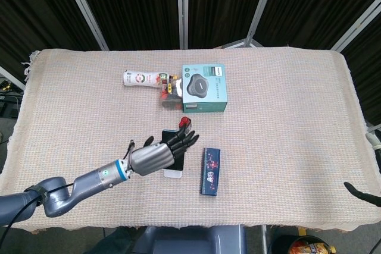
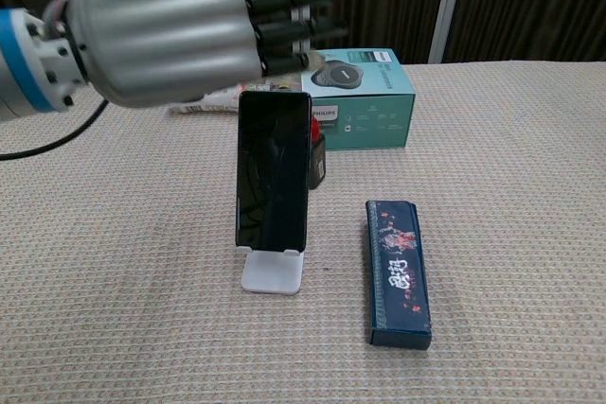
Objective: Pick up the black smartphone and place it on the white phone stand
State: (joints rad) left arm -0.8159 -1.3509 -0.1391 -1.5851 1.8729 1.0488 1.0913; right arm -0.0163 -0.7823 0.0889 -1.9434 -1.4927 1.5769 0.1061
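Glossy flat black phone [image 2: 273, 170] upright on white stand [image 2: 273, 272]; metallic left hand [image 2: 180, 24] released, fingers spread, above woven tabletop [image 2: 511, 186]

Woven beige tablecloth [image 1: 286, 117] over the whole table. Teal product box [image 1: 205, 88] toward the far side, a white bottle [image 1: 143, 78] lying on its side left of it, a small clear packet [image 1: 169, 91] between the two. Small red-topped object [image 1: 186, 122] nearer the middle. Dark blue oblong box [image 2: 399, 272] with floral print lying flat, lengthwise. Dark folding screens [image 1: 137, 4] behind.
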